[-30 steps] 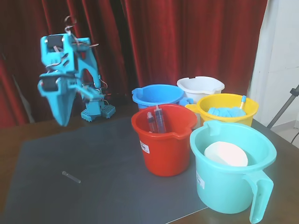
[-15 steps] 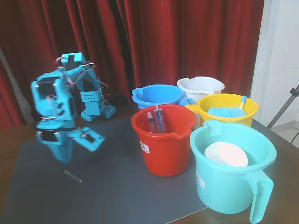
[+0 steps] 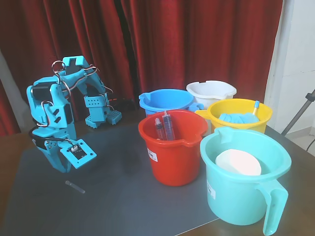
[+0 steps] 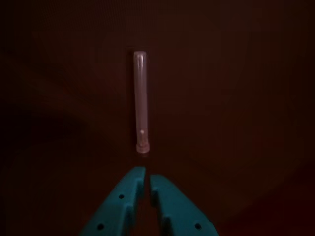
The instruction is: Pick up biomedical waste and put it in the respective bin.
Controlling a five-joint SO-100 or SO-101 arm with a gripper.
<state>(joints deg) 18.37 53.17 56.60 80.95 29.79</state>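
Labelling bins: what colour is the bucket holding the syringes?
Red bucket, syringes upright inside; clearest in the fixed view.

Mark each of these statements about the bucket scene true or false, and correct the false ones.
1. The clear tube lies on the mat, ungrasped. True.
2. The gripper has its fingers spread wide around the tube. False: in the wrist view they are nearly shut, short of the tube's end.
3. The red bucket holds syringes. True.
4. The teal bucket is empty. False: a white bowl-like item sits inside.
5. The yellow bucket holds blue material. True.
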